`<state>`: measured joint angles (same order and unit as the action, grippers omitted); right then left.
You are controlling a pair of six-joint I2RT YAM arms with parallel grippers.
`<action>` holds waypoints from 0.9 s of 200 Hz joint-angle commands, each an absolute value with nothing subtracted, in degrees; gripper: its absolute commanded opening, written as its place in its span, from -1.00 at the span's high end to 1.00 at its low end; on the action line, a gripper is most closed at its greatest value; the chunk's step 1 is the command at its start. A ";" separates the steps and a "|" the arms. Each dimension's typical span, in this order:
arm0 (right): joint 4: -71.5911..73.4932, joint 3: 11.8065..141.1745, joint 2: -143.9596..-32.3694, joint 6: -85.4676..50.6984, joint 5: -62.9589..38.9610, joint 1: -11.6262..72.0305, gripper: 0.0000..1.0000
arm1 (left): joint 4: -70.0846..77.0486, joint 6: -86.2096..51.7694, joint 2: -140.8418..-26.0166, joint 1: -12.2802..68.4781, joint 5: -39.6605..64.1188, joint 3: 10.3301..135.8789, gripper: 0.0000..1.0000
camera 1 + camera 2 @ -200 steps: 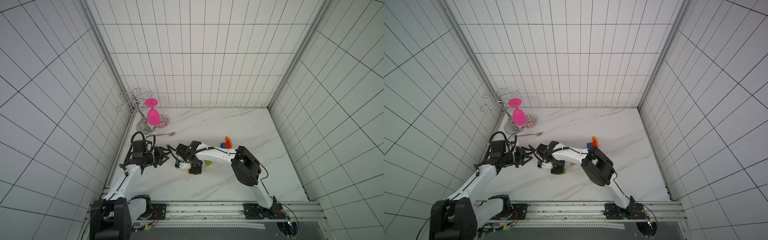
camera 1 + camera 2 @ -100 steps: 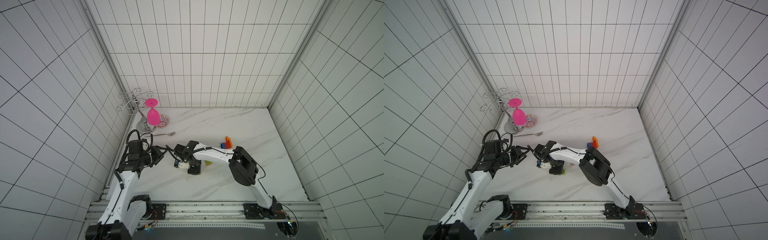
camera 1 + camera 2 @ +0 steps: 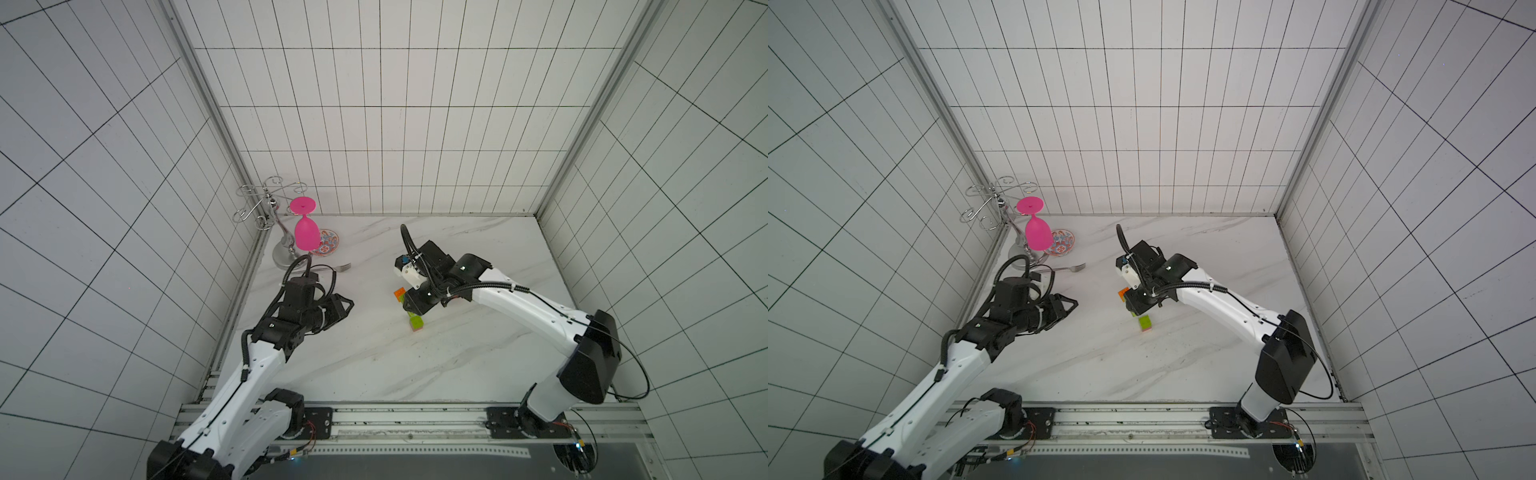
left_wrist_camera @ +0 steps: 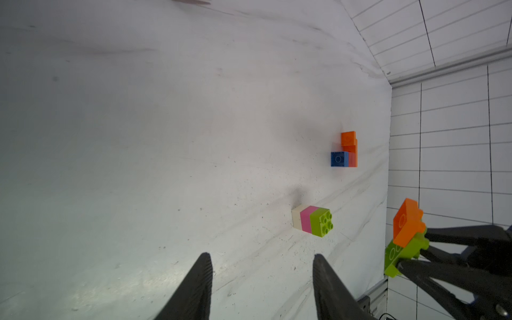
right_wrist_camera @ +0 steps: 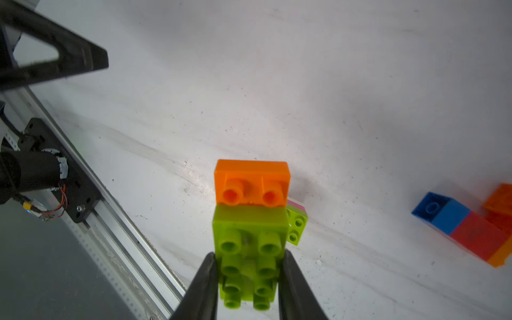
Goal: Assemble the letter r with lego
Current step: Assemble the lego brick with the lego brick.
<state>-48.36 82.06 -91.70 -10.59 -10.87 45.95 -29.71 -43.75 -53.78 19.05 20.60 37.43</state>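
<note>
A lime green brick (image 5: 249,235) joined to an orange brick (image 5: 252,177) is pinched by the right gripper (image 5: 248,253) above the table (image 4: 138,138), where a cream, pink and green stack (image 4: 311,223) and a blue, red and orange cluster (image 4: 346,155) are lying, while the left gripper (image 4: 261,256) is spread, holding nothing.

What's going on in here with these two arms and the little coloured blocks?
Two robot arms are building a letter r out of lego. The right gripper is shut on a lime-and-orange piece, two bricks already joined, held over the table. The left gripper is open and empty, off to one side. A cream-pink-lime stack and a blue-red-orange cluster lie on the table, not yet joined to the held piece.
</note>
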 commanded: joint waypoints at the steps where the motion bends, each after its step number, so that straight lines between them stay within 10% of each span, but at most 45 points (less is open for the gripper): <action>1: -49.88 77.73 -92.15 -19.11 -9.36 43.69 1.00 | -18.80 -47.25 -58.55 26.15 16.54 38.09 -0.01; 180: -39.77 72.99 -97.00 -19.55 -15.19 41.51 1.00 | 19.64 -63.72 -85.03 38.83 24.56 27.33 0.14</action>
<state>-41.23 73.23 -95.55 -20.62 -13.80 41.50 14.04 -61.28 -82.63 38.59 23.62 28.05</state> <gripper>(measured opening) 0.324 0.431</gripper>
